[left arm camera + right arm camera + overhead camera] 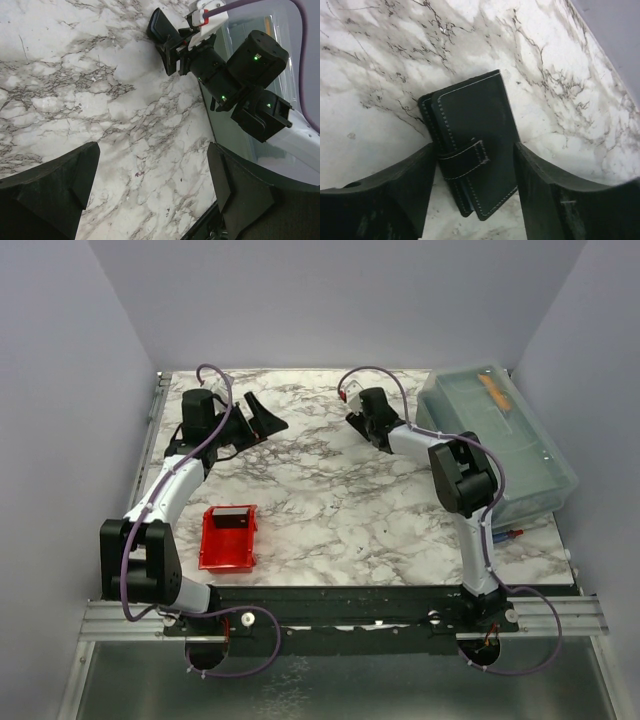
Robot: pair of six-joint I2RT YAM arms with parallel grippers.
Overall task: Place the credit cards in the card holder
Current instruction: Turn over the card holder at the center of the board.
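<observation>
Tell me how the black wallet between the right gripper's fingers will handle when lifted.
The wallet looks like stitched leather in folded layers, so probably soft; squeezed across its sides it may bow. A strap seems to hold it shut, so it likely won't flop open. Being thin, it's probably light.

Card holder [472, 150]: matt black leather, pale stitching. Table [350, 500]: smooth marble-look. Tray [228, 538]: glossy red plastic.

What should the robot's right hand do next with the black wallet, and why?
Probably pinch the card holder firmly and lift it. The right gripper flanks both its sides closely, grip unclear, and its strap is shut.
</observation>
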